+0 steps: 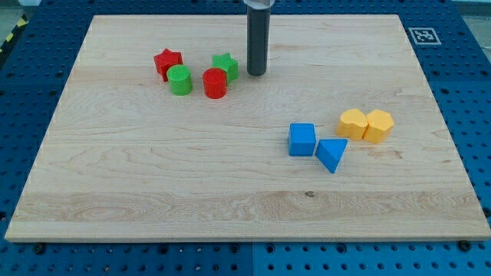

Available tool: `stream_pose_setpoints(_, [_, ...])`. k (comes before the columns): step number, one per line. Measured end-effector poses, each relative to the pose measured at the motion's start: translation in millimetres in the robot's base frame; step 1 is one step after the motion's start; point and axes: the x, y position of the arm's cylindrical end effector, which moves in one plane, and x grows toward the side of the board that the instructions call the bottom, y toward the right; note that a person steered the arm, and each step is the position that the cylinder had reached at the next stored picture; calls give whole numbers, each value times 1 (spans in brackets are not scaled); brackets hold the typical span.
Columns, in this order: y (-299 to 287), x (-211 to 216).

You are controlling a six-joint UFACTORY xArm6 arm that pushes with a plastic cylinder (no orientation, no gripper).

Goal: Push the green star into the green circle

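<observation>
Upright, rod vertical, my tip (pixel 256 73) just right of green star (pixel 225 66), green circle (pixel 180 80) further left, no pincer.

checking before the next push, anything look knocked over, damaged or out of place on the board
Nothing stands out. All blocks sit flat on the board; my tip rests just right of the green star, near the green circle.

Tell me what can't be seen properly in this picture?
- The arm above the rod: cut off by the view's top.
- Green star: its near side is hidden by the red cylinder.
- The board marker: too small to read.
</observation>
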Motion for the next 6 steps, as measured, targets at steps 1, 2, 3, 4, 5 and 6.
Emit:
stream_pose_setpoints(1, [-10, -10])
stream_pose_setpoints(2, [-18, -5])
stream_pose_setpoints(3, [-38, 6])
stream_pose_setpoints(4, [-64, 6])
stream_pose_setpoints(5, [-77, 6])
stream_pose_setpoints(6, [-67, 6])
